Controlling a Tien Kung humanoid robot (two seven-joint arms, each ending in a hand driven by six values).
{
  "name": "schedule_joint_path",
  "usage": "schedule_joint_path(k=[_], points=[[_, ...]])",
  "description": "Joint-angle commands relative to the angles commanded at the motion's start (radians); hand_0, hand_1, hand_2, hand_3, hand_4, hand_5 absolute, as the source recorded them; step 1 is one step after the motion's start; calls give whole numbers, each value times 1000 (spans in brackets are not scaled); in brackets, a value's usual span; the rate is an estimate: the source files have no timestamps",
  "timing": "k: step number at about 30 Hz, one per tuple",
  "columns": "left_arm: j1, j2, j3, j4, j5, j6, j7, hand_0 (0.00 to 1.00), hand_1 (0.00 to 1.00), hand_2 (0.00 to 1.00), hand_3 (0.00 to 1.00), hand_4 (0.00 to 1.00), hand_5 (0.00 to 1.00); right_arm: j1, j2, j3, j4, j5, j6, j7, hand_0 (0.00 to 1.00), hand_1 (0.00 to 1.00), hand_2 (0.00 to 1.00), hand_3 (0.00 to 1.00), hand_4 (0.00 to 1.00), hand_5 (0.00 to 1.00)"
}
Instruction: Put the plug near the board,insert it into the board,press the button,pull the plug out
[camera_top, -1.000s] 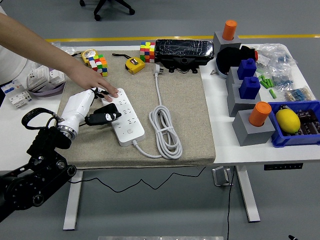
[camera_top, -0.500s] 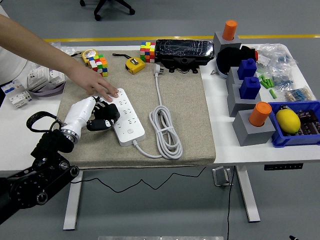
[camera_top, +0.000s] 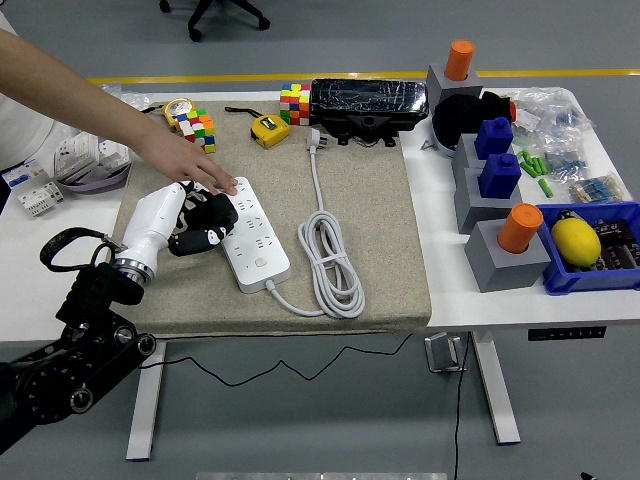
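One left hand (camera_top: 200, 225), fingers curled, empty, at the one board's (camera_top: 250, 235) left edge. One plug (camera_top: 313, 139) lies unplugged on the mat, well apart. Person's hand (camera_top: 195, 165) presses the board's far end.

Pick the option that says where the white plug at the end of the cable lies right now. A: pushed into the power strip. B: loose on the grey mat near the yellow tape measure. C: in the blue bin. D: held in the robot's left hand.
B: the white plug lies loose at the far edge of the grey mat, beside the yellow tape measure, apart from the power strip.
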Motion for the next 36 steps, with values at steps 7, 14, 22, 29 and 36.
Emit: schedule_joint_path(k=[7,14,22,29,36], points=[[54,31,-32,-8,16,3,-8,290,363,376,470,612,81,-3,1,7,-1,-4,-2,1,648,640,607,541,974,547],[67,31,-25,42,-37,-3,-28,397,460,501,542,667,94,0,2,8,2,-3,-1,1,648,641,607,542,974,547],[64,26,-18,61,-38,-25,-23,529,540,523,564,822,185,0,1,8,2,-2,-1,1,649,641,606,541,973,545],[72,21,-27,67,-19,-29,-14,608,585,543,598,975,214,-2,2,7,0,-3,0,0,647,640,603,541,971,542],[79,21,-38,61,1,-28,-14,758,733,688,753,998,320,-1,2,13,1,-3,0,0,649,640,600,540,970,540]])
